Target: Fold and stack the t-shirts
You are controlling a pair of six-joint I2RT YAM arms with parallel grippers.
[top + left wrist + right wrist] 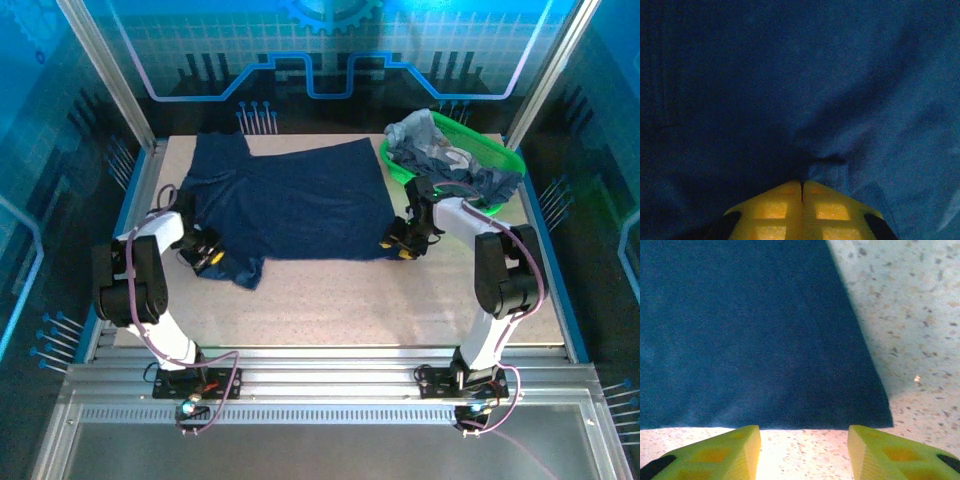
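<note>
From the top camera: finds both arms bent low and reaching inward, with the left gripper at 8 o'clock on the near left corner of the navy t-shirt and the right gripper at 4 o'clock beside its near right corner. Shows that shirt spread flat over the far half of the table, one sleeve toward 11 o'clock, and heaped shirts in the green basket at 2 o'clock, just beside the spread shirt's right edge. Leaves a bare strip of tabletop along the near side, between hem and arm bases. From the left wrist: shows the yellow fingers pressed together, pinching a pucker of navy cloth at their tips, creases running out from there. From the right wrist: shows the fingers spread apart over bare speckled tabletop, holding nothing, with the shirt's straight hem just ahead, its corner at 4 o'clock, and open table toward 2 o'clock.
</note>
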